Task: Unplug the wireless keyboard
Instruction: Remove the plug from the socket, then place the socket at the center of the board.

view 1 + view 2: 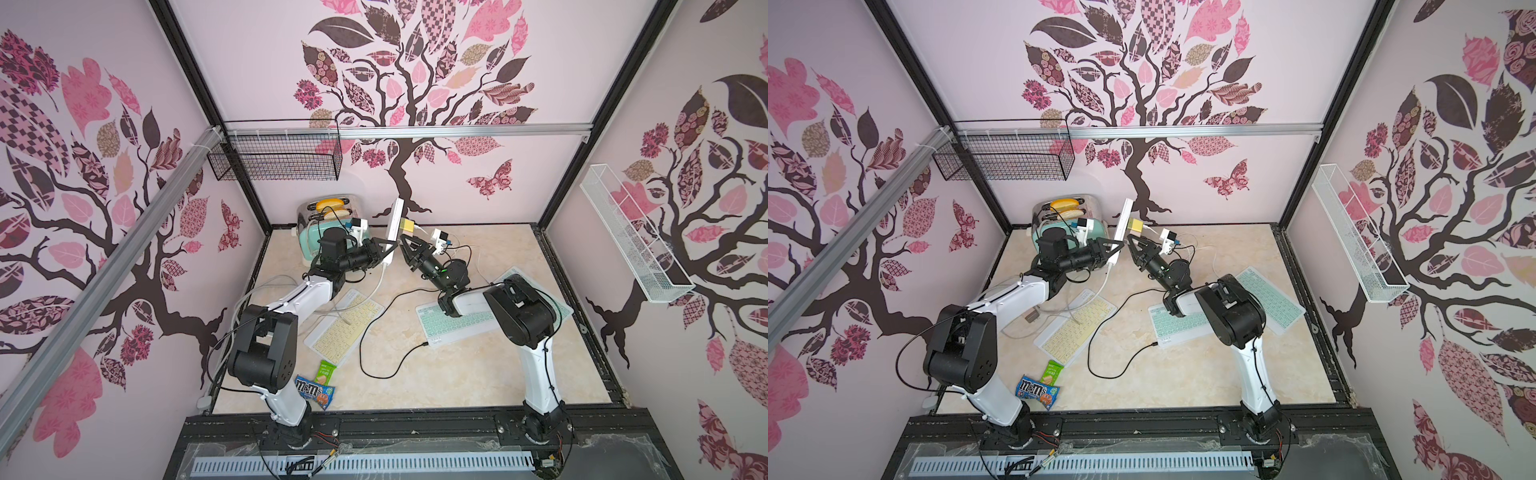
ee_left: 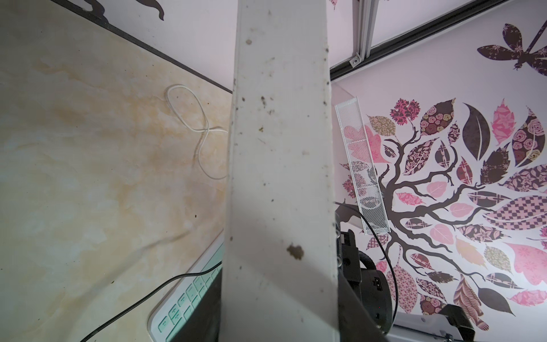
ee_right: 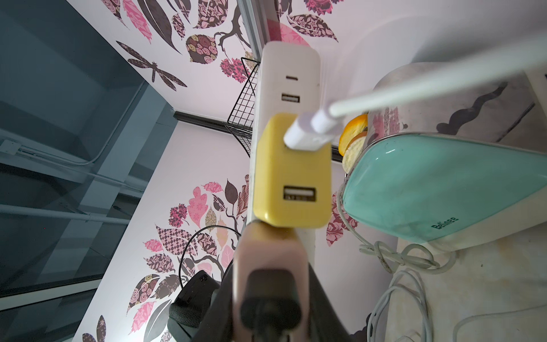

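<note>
Bare table point(image 1: 457, 382) along near edge right of M&M's bag, black cable point(image 1: 360, 345) looping to green keyboard point(image 1: 457, 326) right of middle, near back edge left gripper point(image 1: 388, 249) clamping upright strip point(image 1: 397, 220), right gripper point(image 1: 409, 245) narrow on blurred plug point(image 3: 268, 251) just beside adapter point(image 1: 408, 226).

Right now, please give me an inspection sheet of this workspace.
Surface: beige marbled tabletop, no spills seen.
Job's things: mint keyboard, black cable at its edge; yellow charger on white power strip, one port empty.
Clutter: cream keyboard, second mint keyboard, toaster with bread, M&M's bag, green snack packet.
Grippers: left gripper shut on white power strip; right gripper shut on black USB plug.
Cables: black cable loops on table; white cable in yellow charger.
Surroundings: black wire basket, white mesh shelf.
</note>
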You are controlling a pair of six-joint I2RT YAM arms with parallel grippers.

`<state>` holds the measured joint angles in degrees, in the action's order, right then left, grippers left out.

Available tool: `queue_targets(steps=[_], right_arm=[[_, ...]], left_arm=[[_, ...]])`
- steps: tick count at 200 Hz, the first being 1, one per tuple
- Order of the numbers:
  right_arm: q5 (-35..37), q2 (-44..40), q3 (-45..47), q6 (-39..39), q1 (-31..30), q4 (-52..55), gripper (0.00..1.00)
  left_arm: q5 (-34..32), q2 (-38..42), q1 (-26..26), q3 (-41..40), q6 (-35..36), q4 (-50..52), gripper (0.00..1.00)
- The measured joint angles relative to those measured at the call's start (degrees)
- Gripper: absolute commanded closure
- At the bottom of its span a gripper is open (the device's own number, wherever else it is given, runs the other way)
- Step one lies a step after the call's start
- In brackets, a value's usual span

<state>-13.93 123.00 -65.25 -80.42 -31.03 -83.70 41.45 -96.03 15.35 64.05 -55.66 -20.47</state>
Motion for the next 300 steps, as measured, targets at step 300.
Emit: queue_targets(steps=[300], right_arm=[[16.8, -1.0, 2.9, -0.4, 6.3, 2.7, 1.00]], left_arm=[[-22.3, 5.6, 3.6, -10.5, -8.8, -26.6, 1.00]])
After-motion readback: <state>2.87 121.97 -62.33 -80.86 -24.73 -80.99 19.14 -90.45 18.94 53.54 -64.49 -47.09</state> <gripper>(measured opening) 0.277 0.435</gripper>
